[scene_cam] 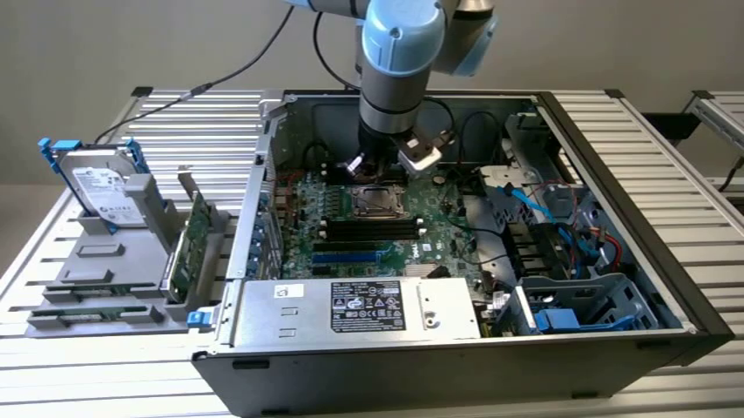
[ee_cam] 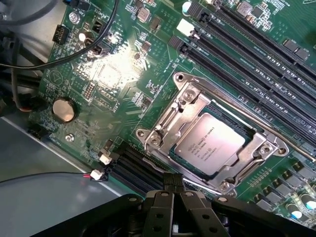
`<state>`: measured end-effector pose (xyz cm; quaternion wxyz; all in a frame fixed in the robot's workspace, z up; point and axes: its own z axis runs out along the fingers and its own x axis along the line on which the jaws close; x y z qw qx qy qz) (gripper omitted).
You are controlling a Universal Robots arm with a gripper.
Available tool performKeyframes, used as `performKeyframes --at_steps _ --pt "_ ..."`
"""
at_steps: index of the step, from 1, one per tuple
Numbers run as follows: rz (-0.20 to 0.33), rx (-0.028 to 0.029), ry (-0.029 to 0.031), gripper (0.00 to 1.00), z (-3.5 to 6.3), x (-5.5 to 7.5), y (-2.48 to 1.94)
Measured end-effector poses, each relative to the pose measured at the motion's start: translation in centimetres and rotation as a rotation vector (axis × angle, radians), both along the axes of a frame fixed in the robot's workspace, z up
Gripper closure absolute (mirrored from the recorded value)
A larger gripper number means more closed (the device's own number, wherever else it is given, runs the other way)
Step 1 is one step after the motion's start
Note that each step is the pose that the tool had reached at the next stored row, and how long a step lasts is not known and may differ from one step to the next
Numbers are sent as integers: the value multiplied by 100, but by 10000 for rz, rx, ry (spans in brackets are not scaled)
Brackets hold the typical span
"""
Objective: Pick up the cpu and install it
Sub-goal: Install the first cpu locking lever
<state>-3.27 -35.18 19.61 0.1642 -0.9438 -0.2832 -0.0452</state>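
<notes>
Cpu (ee_cam: 212,148) print unreadable; claw (ee_cam: 173,200) cut off at view edge.

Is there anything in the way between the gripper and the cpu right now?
Nothing visible. The cpu sits inside the metal frame on the green board, its silver top bare. The gripper is shut, holding nothing, above and beside it, with open air between them.

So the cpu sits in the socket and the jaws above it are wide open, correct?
No: the jaws are shut, as the wrist view shows. The cpu does sit in the socket, with the gripper above it.
</notes>
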Motion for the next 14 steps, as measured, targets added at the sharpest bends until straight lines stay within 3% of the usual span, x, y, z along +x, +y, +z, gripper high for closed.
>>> performKeyframes --at_steps 2,3,10,14 --pt "-120 2 94 89 1 0 0" --pt "-171 1 113 89 2 0 1" --pt "-213 5 123 89 36 1 60" --pt "-211 1 174 89 70 0 71"
